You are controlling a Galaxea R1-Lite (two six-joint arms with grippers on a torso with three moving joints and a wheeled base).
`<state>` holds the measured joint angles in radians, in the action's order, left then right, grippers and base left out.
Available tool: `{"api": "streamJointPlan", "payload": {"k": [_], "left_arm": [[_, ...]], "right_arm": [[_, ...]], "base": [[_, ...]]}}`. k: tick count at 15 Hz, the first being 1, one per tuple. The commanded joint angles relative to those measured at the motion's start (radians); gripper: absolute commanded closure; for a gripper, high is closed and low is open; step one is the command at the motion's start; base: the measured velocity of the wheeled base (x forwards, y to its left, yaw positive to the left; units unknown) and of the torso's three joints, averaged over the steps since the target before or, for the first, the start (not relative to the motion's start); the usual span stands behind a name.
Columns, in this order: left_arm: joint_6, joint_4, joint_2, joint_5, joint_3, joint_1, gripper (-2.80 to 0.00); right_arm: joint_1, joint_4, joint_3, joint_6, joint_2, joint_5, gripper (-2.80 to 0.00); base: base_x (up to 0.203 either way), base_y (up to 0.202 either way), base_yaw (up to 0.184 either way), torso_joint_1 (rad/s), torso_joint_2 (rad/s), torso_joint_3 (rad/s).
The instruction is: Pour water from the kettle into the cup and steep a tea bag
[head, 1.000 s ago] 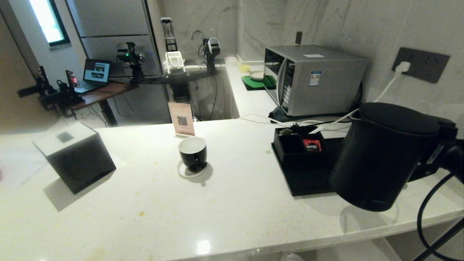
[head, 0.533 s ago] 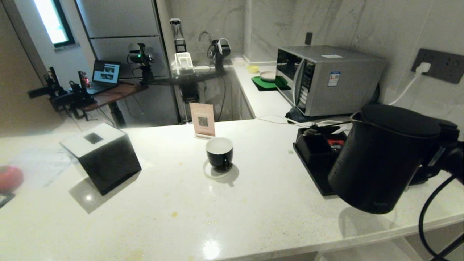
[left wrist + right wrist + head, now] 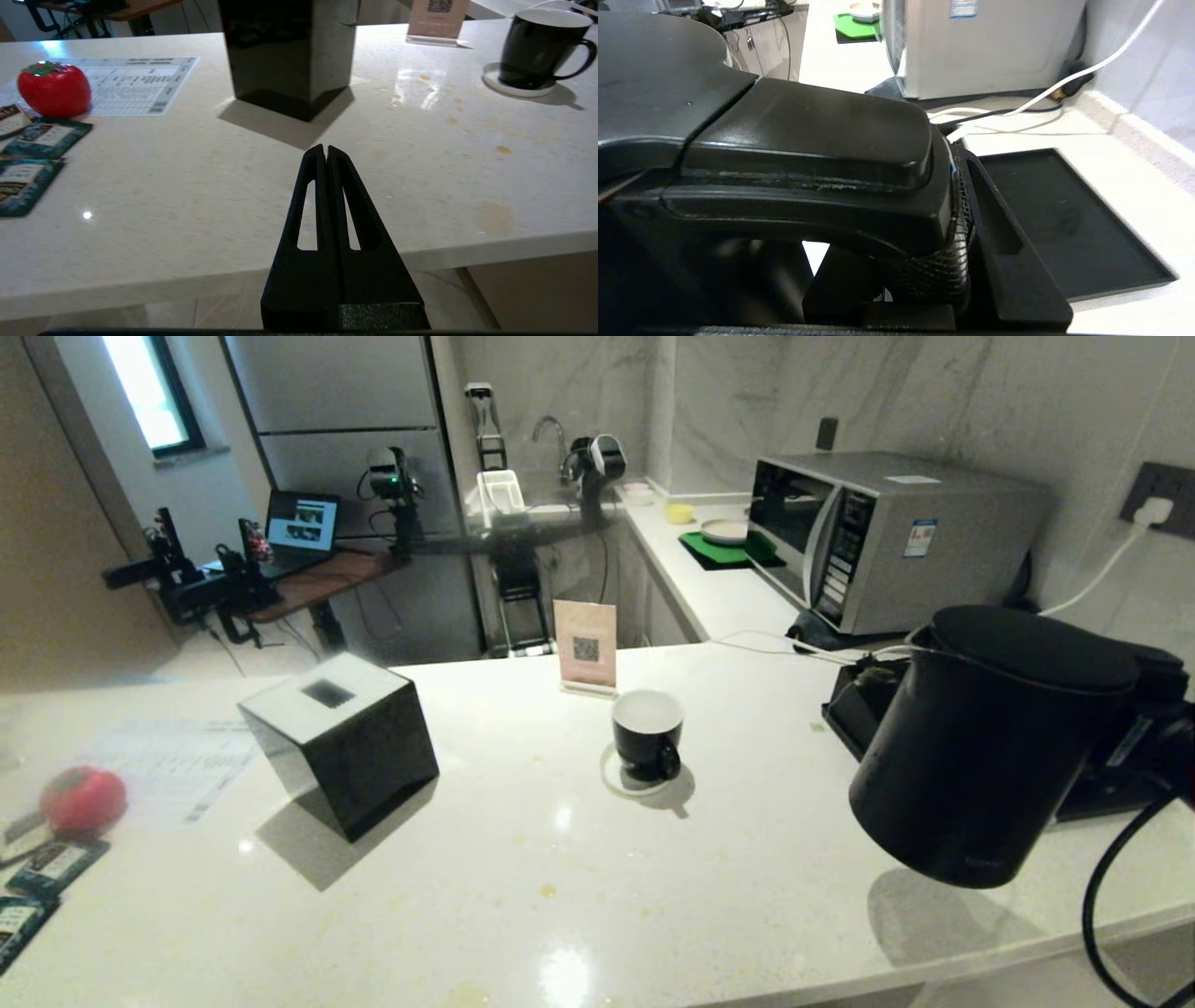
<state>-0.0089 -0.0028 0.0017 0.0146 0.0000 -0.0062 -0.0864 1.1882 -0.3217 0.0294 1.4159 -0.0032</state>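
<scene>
The right claw, clamped on the big black kettle's handle, should carry it level over to the small black cup mid-worktop; the left claw is pressed closed.

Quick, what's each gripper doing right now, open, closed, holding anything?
Left gripper: closed, empty, at the counter's edge.
Right gripper: closed on the kettle's handle, kettle lifted.

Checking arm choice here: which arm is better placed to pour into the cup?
Right: its gripper already grips the kettle by the handle, lifted near the cup. The left gripper is shut, empty.
</scene>
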Motion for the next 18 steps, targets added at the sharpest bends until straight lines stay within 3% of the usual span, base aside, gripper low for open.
{"api": "streamJointPlan", "payload": {"k": [1, 6, 18], "left_arm": [[0.0, 0.0, 0.001, 0.001, 0.0, 0.0, 0.0], [0.001, 0.0, 0.001, 0.001, 0.0, 0.0, 0.0], [0.0, 0.0, 0.001, 0.001, 0.0, 0.0, 0.0]], "right_arm": [[0.0, 0.008, 0.0, 0.0, 0.003, 0.0, 0.0], [0.0, 0.007, -0.008, 0.0, 0.011, 0.0, 0.0], [0.002, -0.04, -0.067, 0.0, 0.014, 0.0, 0.0]], "base": [[0.0, 0.199, 0.001, 0.002, 0.0, -0.001], [0.0, 0.15, 0.001, 0.003, 0.0, 0.002], [0.0, 0.0, 0.0, 0.0, 0.0, 0.0]]}}
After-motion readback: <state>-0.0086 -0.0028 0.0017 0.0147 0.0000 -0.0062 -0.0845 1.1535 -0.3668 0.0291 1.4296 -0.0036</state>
